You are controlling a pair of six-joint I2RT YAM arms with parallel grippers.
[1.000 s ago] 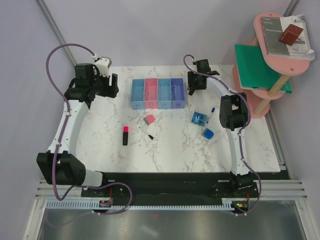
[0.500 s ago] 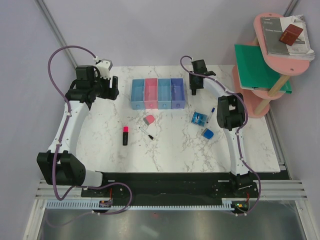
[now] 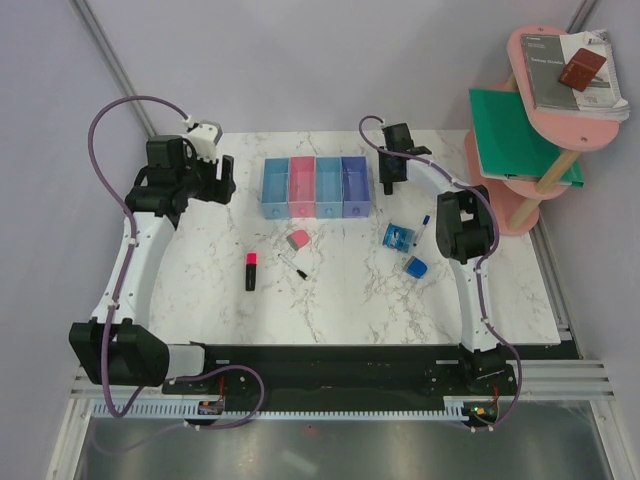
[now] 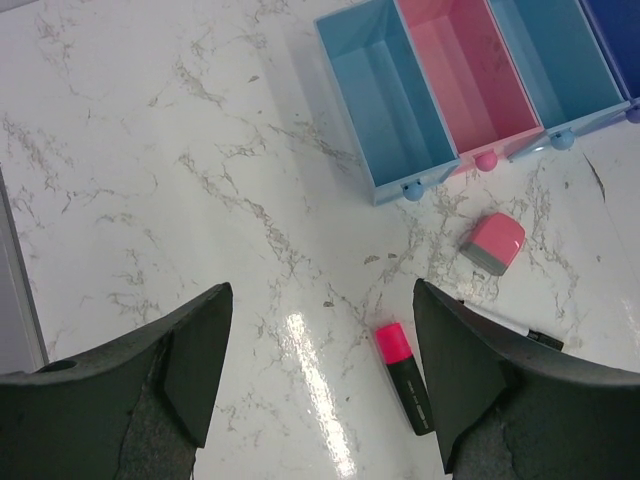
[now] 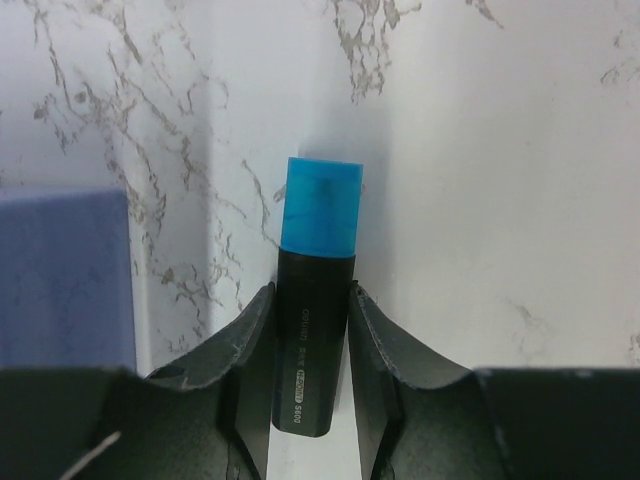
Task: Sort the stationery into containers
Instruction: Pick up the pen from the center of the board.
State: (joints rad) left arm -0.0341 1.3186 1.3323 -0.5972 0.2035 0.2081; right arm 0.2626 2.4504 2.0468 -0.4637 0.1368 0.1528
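My right gripper (image 5: 310,296) is shut on a blue-capped black marker (image 5: 318,225) and holds it at the table top, just right of the purple-blue bin (image 5: 60,280). In the top view it (image 3: 388,182) is right of the row of four bins (image 3: 315,187). My left gripper (image 4: 320,370) is open and empty, left of the bins (image 3: 224,178). Below it lie a pink-tipped black marker (image 4: 403,376), a thin black pen (image 4: 505,326) and a pink-grey eraser (image 4: 493,242). Two blue blocks (image 3: 397,236) (image 3: 415,267) and a blue-capped white marker (image 3: 425,224) lie on the right.
A pink round shelf (image 3: 560,110) with a green folder (image 3: 520,135) and books (image 3: 575,70) stands at the table's far right corner, close to the right arm. Grey walls bound the back and left.
The right gripper has closed on the marker. The left arm has drawn back a little to the left.
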